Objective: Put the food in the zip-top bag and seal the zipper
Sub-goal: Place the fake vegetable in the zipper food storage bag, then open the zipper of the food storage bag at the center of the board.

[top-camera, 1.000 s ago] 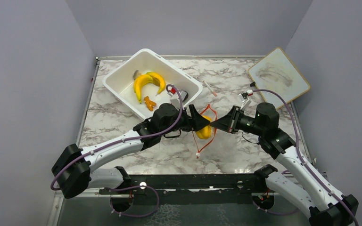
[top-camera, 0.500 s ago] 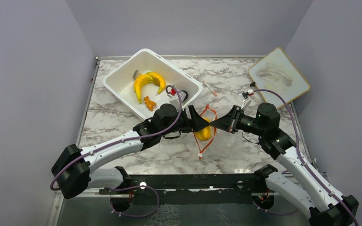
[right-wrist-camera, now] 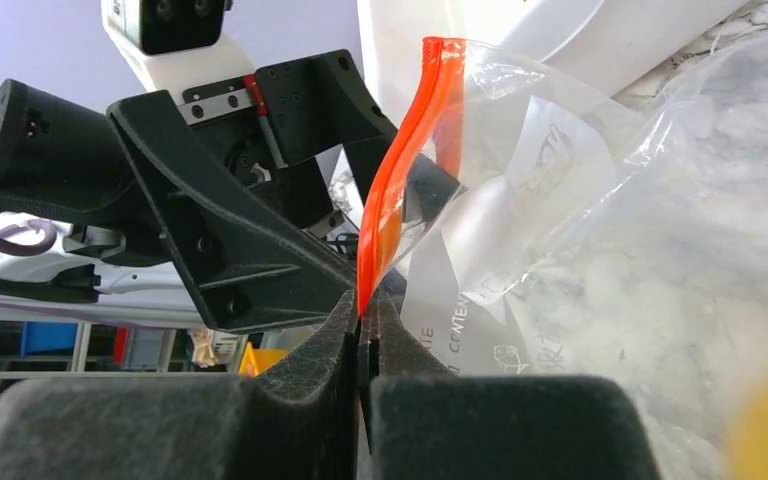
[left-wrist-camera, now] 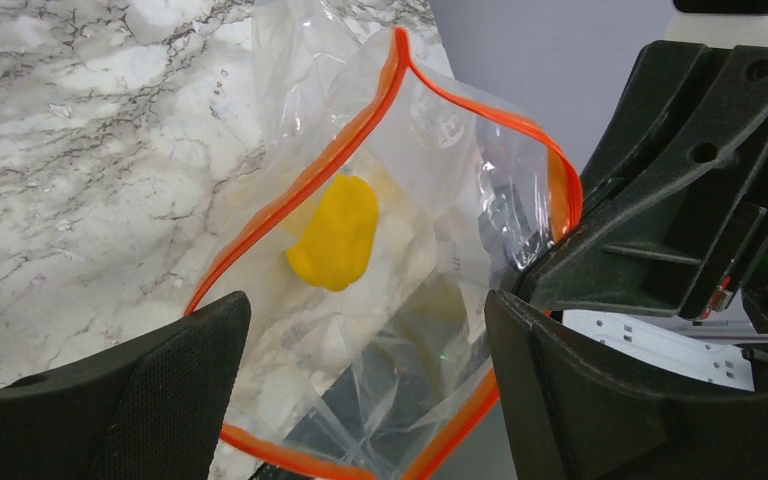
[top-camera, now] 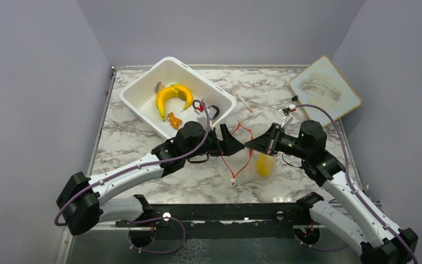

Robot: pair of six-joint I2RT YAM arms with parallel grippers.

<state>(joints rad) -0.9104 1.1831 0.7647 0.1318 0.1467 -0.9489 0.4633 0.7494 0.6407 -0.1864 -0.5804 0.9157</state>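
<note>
one yellow pepper [left-wrist-camera: 335, 235] sits in the zip-top bag [left-wrist-camera: 440, 190], right gripper [right-wrist-camera: 362, 322] pinching its zipper [right-wrist-camera: 400, 180], left gripper [left-wrist-camera: 362, 310] spread wide.

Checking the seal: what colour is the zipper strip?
The zipper strip is red-orange; left wrist view.

The zip-top bag [top-camera: 247, 168] gapes wide; the white tub [top-camera: 206, 88] stands just behind.

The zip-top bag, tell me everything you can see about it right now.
The zip-top bag is a clear, crinkled, floppy plastic pouch with faint printing. Its red-orange zipper is unsealed, the mouth gaping in a loop. The right gripper is shut on the rim, holding it up; the left gripper's open fingers flank the mouth. One yellow toy food lies inside. The bag's body sags toward the marble table.
</note>
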